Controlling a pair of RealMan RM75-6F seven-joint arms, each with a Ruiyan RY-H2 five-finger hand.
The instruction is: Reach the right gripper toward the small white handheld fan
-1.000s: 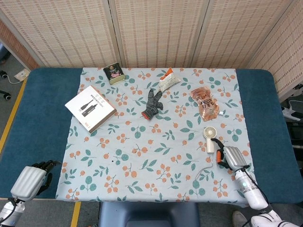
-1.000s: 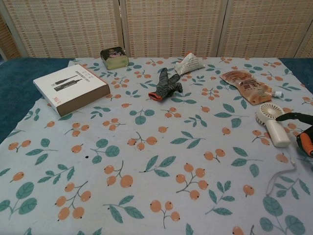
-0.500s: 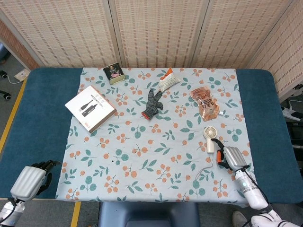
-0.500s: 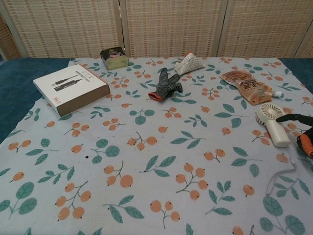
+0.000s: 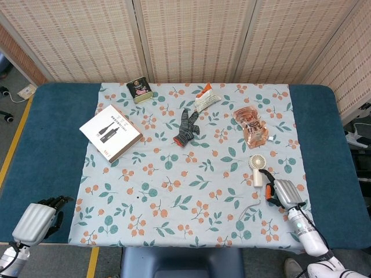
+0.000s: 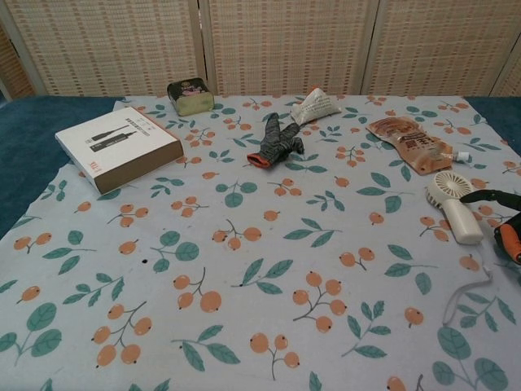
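Only the head view shows the curled, empty left hand (image 5: pixel 36 221). The right hand (image 5: pixel 283 193) lies empty, fingers apart, just beside the fan (image 5: pixel 257 168) on the floral-clothed desk (image 5: pixel 52 145).

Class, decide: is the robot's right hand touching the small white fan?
Touching. The chest view shows tablecloth between the right hand and the fan, but its dark fingertip touches the top of the handle.

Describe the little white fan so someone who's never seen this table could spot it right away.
Start at the floral tablecloth and go to its right side, just below the orange snack pouch. The small white handheld fan lies flat there, beside the right hand. It is the only plain white thing nearby, with a round grille head on a short stubby handle.
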